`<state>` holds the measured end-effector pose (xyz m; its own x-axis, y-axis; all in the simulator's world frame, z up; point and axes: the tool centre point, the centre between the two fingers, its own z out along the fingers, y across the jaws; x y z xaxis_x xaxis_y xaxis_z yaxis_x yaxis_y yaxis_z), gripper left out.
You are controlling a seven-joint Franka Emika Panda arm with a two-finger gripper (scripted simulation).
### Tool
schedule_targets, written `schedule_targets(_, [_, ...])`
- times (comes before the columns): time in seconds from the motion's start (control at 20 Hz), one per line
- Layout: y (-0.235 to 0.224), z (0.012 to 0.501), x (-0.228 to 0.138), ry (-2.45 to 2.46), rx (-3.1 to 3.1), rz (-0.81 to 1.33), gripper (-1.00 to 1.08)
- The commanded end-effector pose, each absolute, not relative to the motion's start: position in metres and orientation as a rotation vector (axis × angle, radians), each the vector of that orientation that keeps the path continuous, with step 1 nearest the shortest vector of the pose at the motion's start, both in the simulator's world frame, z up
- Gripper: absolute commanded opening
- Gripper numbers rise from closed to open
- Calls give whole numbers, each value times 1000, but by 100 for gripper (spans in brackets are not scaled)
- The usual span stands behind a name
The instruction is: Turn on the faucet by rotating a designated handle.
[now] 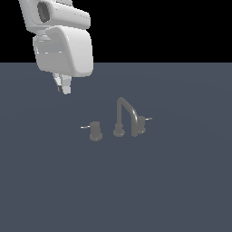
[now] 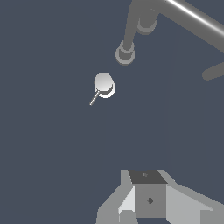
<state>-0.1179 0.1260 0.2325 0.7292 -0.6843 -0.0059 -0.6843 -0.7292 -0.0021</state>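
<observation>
The gripper [image 1: 64, 88] is hanging above the grey surface [image 1: 45, 190], well apart from the faucet [image 1: 126, 117]; whether its jaws are parted cannot be told. The handle [image 1: 94, 130] is sitting mid-surface, on the spout's exterior-view left.

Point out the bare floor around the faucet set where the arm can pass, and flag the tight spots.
Open floor lies in front of the faucet, and more to the exterior view's left of the handle, beneath the raised claw. It is crowded where the spout arches beside the other knob; the gap between handle and spout base is wider.
</observation>
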Motion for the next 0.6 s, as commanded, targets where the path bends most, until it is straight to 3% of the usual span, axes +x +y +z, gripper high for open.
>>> schedule_targets(0.0, [129, 219, -108, 1218, -2889, 7, -100])
schedule_targets(0.55, [135, 163, -66, 1472, -2769, 5, -100])
